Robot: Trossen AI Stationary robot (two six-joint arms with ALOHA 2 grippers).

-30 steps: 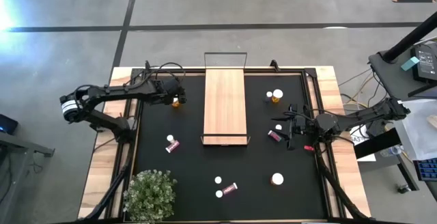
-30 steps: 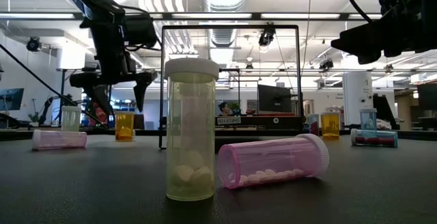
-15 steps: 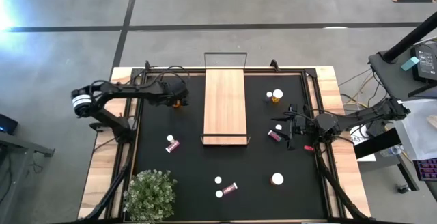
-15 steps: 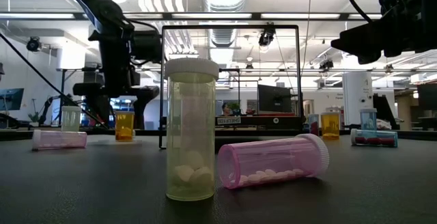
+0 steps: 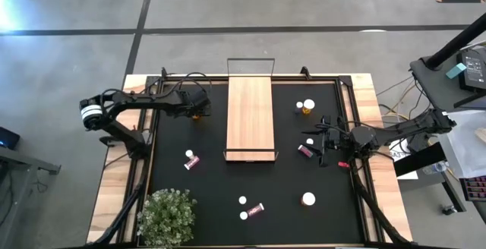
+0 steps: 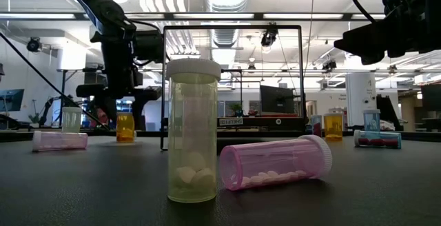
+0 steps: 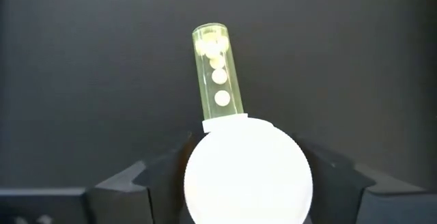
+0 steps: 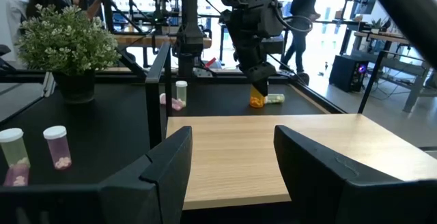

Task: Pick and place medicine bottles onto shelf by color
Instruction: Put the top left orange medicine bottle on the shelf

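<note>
Toward the rear-left corner of the mat [image 5: 175, 181], the left gripper [image 5: 194, 109] is down over an upright amber bottle [image 6: 125, 127], whose white cap [image 7: 248, 171] fills the wrist view. Whether the gripper already clamps the bottle or only straddles it cannot be told; the bottle's base looks to be on the mat. A pale bottle [image 7: 218, 77] lies on its side just beside it. Nearer the front, a pink bottle [image 5: 191, 160] lies left of the shelf, and a plant [image 5: 167, 215] sits at the front-left corner.

At the middle, the shelf [image 5: 250, 118] runs from the rear edge toward the centre, its board bare, so sorting has barely begun. Three small bottles cluster near the front edge, in front of the shelf; two of them stand large in the low view, a pale one upright [image 6: 193, 133] and a pink one lying [image 6: 275, 160].

Right of the shelf stands a second amber bottle [image 5: 307, 107], with a blue one [image 5: 305, 151] lying farther forward. The right gripper [image 8: 232, 142] waits near the right edge, spread and empty, facing across the shelf.

The main risk is at the left grasp. If the hold lands off-centre or high on the smooth cap, the bottle may tilt or slip during the lift. A sideways nudge could also set the pale neighbour rolling away. On the short carry to the shelf, a low path could clip the board's edge and knock the bottle loose.
</note>
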